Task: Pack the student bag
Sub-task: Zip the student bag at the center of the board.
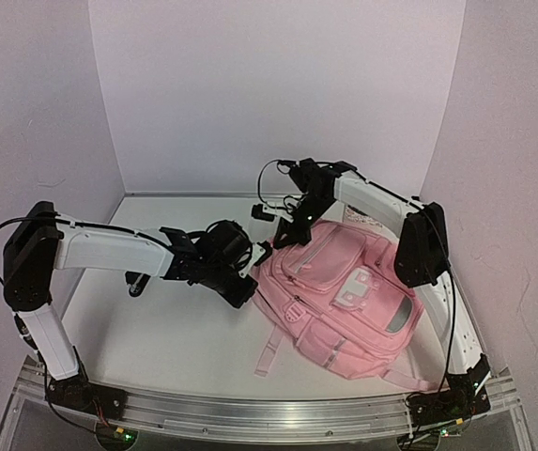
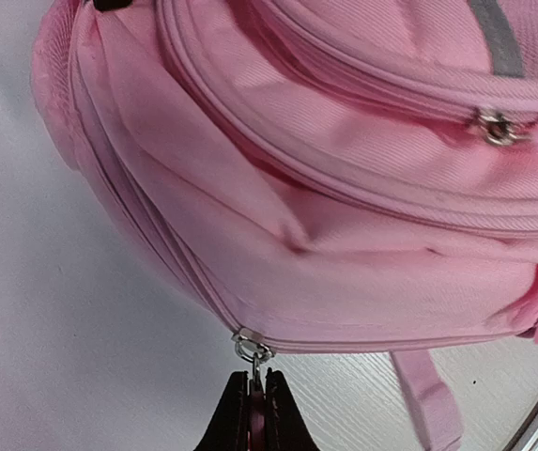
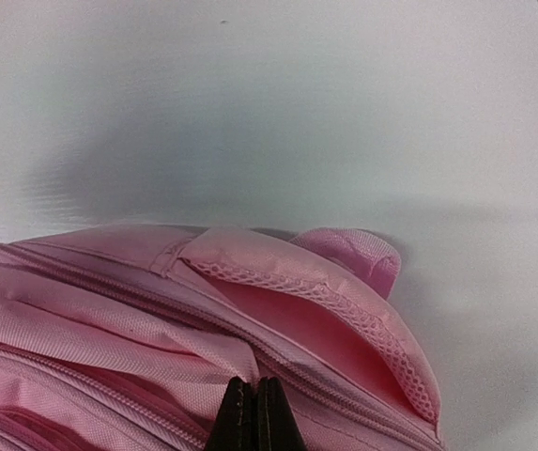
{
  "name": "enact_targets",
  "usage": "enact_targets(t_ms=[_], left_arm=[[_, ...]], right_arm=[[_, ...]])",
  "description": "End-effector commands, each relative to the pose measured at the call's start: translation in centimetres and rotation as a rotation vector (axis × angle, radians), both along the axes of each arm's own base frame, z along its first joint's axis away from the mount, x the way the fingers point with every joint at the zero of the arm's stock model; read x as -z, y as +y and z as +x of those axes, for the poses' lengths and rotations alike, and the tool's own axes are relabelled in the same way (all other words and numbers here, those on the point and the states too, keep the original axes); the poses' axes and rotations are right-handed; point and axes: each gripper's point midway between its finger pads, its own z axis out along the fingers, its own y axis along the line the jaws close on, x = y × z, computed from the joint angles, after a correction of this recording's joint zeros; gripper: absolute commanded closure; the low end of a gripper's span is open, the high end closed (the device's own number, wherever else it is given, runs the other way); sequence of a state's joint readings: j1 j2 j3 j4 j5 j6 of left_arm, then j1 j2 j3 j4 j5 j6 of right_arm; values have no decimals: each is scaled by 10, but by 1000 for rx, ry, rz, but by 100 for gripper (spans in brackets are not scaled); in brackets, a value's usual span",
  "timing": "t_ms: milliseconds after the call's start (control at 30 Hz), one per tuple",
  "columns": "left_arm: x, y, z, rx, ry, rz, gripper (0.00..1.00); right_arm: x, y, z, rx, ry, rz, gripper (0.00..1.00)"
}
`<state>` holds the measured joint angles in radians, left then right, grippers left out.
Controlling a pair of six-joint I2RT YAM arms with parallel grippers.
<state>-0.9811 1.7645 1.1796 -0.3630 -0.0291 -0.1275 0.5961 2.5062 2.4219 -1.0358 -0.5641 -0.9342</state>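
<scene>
One student bag [image 1: 320,272], a pink backpack, lay flat on the white table [image 1: 175,329], right of centre, front pockets up. Two arms and two grippers were in view. Two pink straps showed in the top view: one [image 1: 270,349] trailed off the bag's near left side, one [image 1: 409,381] off the near right corner. There was one grey reflective strip [image 1: 399,317] and one white patch [image 1: 358,285] on the front pocket; any print on the patch was too small to read. The left wrist view showed two silver zip sliders, one [image 2: 250,346] at the bag's lower seam and one [image 2: 496,126] higher up on a pocket. The right wrist view showed one mesh-edged pocket lip [image 3: 344,301] gaping and one pink webbing loop [image 3: 353,252] behind it.

The left arm [image 1: 109,252] stretched low across the table from the left to the bag's left edge. The left gripper [image 2: 254,390] was clamped on the pink zip pull [image 2: 253,376] hanging from the lower slider. The right arm [image 1: 372,197] rose from the right, arched over the bag and bent down at its far end. The right gripper [image 3: 254,385] had its fingers pressed together, tips against the pink fabric beside a zip line; whether they pinched any cloth could not be told.
</scene>
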Motion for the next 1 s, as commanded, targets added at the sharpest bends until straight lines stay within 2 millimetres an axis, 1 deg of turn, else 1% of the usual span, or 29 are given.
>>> enact_targets(t_ms=[0, 167, 333, 433, 533, 633, 667, 733, 767, 800, 833, 867, 900, 933, 967], left_arm=[[-23, -16, -16, 47, 22, -39, 100], [-11, -43, -33, 116, 57, -44, 100], [-1, -64, -60, 192, 91, -44, 100], [-2, -72, -75, 223, 103, -52, 100], [-1, -75, -88, 254, 110, -42, 100], [3, -70, -93, 253, 119, -10, 99], [3, -67, -90, 229, 112, -3, 98], [1, -59, -80, 157, 79, 3, 96], [-1, -56, -73, 117, 61, -2, 92], [-4, -51, -65, 63, 53, -12, 87], [-8, -47, -56, 11, 59, -29, 82], [-12, -43, -48, -37, 71, -53, 77], [-17, -41, -42, -67, 77, -77, 71], [-23, -38, -34, -98, 79, -100, 63], [-30, -36, -28, -119, 85, -127, 58]], right_arm=[[-11, -69, 121, 407, -193, -5, 100], [-17, -101, 155, 555, -233, 15, 100], [-27, -133, 188, 689, -298, 35, 100], [-33, -151, 204, 757, -330, 44, 100], [-33, -166, 213, 807, -347, 44, 100], [-32, -176, 215, 832, -328, 55, 100], [-32, -176, 213, 833, -316, 60, 100], [-32, -175, 206, 817, -283, 75, 100], [-30, -171, 199, 799, -250, 86, 100], [-35, -163, 191, 773, -216, 119, 100], [-35, -156, 180, 739, -169, 146, 100], [-45, -150, 171, 710, -140, 178, 94], [-54, -142, 160, 678, -100, 218, 77], [-65, -134, 150, 659, -65, 257, 56], [-80, -128, 143, 650, -36, 296, 39]])
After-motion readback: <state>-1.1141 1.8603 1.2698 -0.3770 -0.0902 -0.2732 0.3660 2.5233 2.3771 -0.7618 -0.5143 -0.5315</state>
